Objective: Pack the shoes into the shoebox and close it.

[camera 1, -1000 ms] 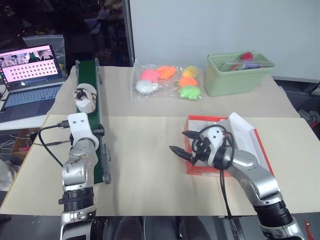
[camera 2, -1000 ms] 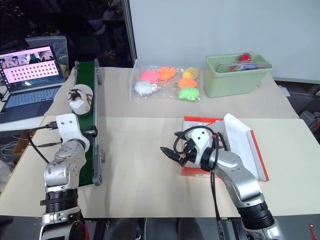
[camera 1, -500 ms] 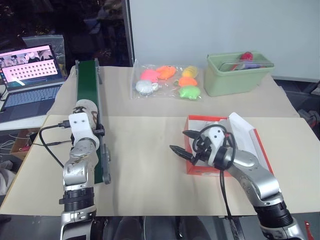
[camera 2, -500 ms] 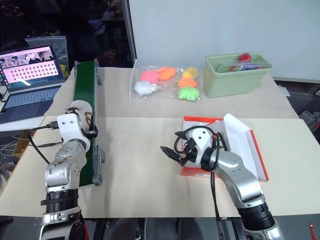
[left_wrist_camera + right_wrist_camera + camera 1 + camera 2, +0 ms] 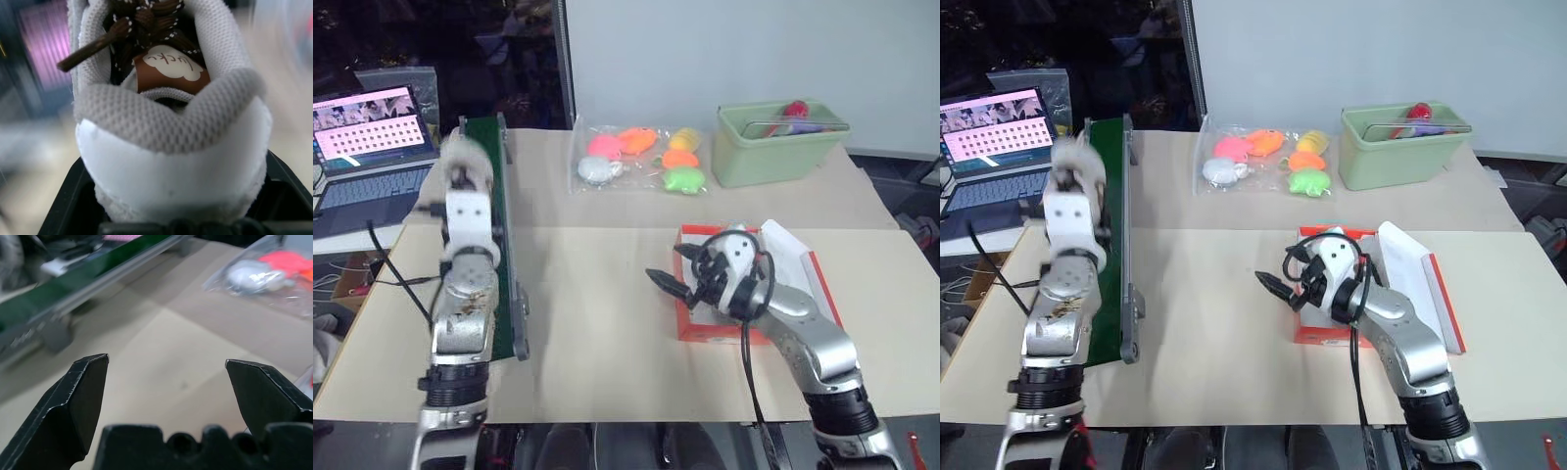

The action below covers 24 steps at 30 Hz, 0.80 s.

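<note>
One shoe clamped in left hand; right hand spread, one shoebox.

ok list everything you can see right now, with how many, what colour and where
shoe: one, white with brown laces, in the left gripper
shoebox: one, orange-red, white inside, open, on the table to the right
conveyor: one, green belt, left side of the table
toys: several in a clear bag, pink, orange, yellow, green, white, far middle of the table
bin: one, pale green, far right of the table, things inside
laptop: one, screen lit pink, far left
table: one, beige top
left gripper: one, raised over the conveyor, shut on the shoe
right gripper: one, black fingers, open, beside the shoebox
</note>
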Each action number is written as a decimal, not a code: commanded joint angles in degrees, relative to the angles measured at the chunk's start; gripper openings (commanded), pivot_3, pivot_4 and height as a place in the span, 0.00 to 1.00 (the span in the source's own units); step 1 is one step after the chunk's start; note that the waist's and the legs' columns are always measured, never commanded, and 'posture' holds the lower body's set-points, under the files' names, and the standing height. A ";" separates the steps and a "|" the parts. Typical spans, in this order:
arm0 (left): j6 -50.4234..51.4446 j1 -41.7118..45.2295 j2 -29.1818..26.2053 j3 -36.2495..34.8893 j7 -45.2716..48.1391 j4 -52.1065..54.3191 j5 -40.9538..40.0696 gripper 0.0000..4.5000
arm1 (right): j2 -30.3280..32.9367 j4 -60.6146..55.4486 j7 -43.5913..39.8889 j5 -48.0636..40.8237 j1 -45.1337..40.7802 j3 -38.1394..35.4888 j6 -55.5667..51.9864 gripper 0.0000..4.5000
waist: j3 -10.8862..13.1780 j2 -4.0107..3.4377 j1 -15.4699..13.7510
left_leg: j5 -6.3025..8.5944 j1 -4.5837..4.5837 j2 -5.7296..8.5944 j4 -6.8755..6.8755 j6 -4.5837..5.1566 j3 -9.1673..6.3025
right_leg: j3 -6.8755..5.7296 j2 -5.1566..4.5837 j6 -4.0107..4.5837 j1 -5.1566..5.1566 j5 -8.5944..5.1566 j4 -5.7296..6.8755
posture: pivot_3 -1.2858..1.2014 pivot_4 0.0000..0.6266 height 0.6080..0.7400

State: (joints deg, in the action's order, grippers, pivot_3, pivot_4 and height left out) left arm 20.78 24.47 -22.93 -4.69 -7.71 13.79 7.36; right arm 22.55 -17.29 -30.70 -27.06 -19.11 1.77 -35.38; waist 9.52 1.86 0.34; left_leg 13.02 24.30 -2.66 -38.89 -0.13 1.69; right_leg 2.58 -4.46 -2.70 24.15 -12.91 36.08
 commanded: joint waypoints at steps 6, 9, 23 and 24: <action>2.94 -2.99 8.41 7.41 21.82 8.49 -20.84 0.61 | -9.86 4.03 11.70 -19.63 -8.00 -15.14 -17.42 1.00 | -0.14 -0.19 -0.36 | 0.00 0.03 -0.03 -0.01 0.01 0.05 | 0.00 0.01 -0.02 0.02 0.01 0.04 | 0.52 0.24 0.92; 4.56 -3.04 7.75 8.30 23.58 9.59 -20.71 0.61 | -13.92 6.06 17.43 -30.90 -10.38 -21.73 -22.27 1.00 | -0.14 -0.20 0.66 | 0.00 0.05 -0.09 0.03 0.02 0.01 | 0.01 0.11 -0.01 0.13 0.00 0.06 | 0.52 0.24 0.92; 5.59 -1.24 8.20 11.36 27.60 9.53 -20.25 0.61 | -18.78 7.77 34.51 -49.62 -16.74 -23.23 -25.43 1.00 | -0.15 -0.22 0.66 | -0.01 0.02 -0.06 0.04 0.03 0.01 | 0.03 0.09 -0.02 0.07 0.00 0.04 | 0.52 0.24 0.92; 5.77 -0.93 8.58 11.60 27.70 9.49 -20.49 0.61 | -18.89 7.47 34.69 -49.44 -17.01 -22.20 -25.63 1.00 | -0.15 -0.22 0.67 | -0.01 0.03 -0.06 0.04 0.03 0.01 | 0.03 0.09 -0.02 0.07 0.00 0.04 | 0.52 0.24 0.92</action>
State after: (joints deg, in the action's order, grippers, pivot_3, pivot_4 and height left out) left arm 26.57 22.04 -14.91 6.36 19.49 21.00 -12.82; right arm 3.89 -7.39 3.48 -74.61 -34.78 -21.75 -61.78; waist 9.37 1.64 1.01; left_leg 13.01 24.33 -2.72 -38.85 -0.11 1.70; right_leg 2.61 -4.37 -2.72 24.22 -12.91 36.11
